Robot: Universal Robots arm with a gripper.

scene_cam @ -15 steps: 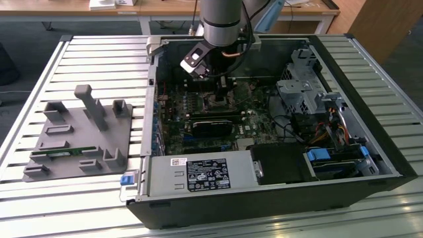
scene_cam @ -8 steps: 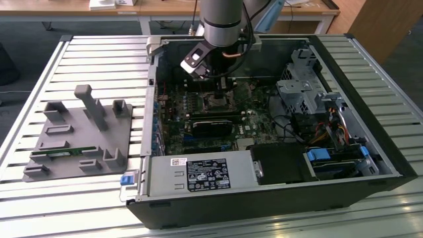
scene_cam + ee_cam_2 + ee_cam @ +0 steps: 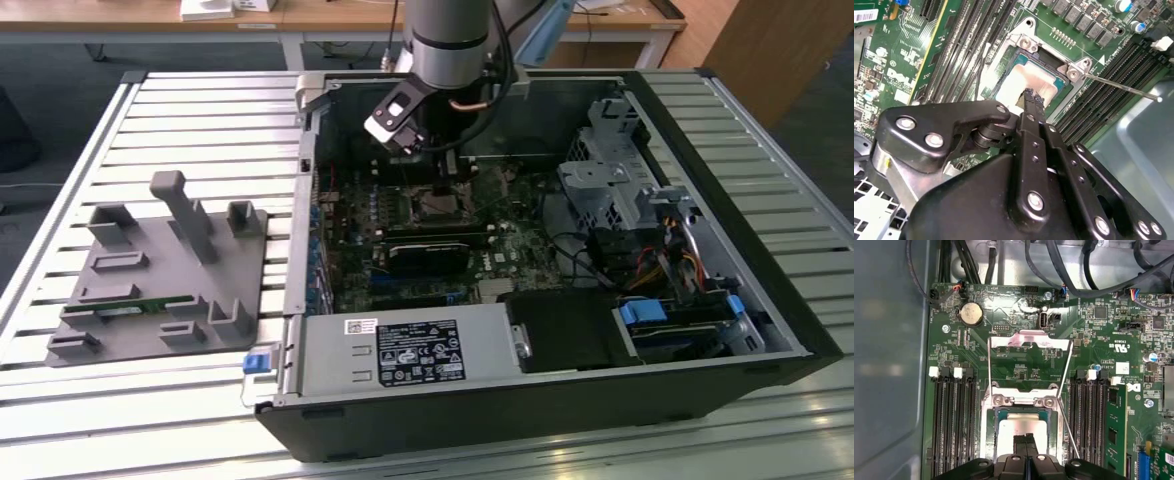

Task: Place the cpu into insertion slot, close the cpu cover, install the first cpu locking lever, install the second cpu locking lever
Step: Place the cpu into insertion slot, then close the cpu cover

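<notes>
Gripper (image 3: 1034, 99) fingertips pressed together, no gap between them and nothing clamped (same thin seam in the first wrist view (image 3: 1026, 441)). Tips hang right over the cpu (image 3: 1021, 82), at the edge of its silvery top nearest the gripper body; whether they touch it, cannot tell. cpu (image 3: 1014, 429) lies flat inside the insertion slot (image 3: 1026, 59), square to the frame.

cpu cover (image 3: 1030, 341) is swung open, lying back on the far side of the slot from the gripper, green board showing through its window. Thin wire lever (image 3: 1066, 426) is unlatched and runs along one side of the slot (in the second wrist view it sticks out over the memory slots (image 3: 1124, 88)). Other wire lever (image 3: 989, 365) stands free along the opposite side.

Room is tight: long black memory slots (image 3: 951, 425) flank the socket on both sides, a green memory stick (image 3: 1116, 425) stands beyond one bank. Grey case wall (image 3: 889, 365) lies past the board edge, cables (image 3: 1079, 275) cross behind the cover.

Exterior view: arm (image 3: 447, 50) drops straight into the open case (image 3: 747, 180), gripper (image 3: 450, 185) above the socket, memory stick (image 3: 434, 255) just beside it. Grey fixture block (image 3: 160, 270) sits well apart on the slatted table (image 3: 80, 420), at the exterior view's left.
</notes>
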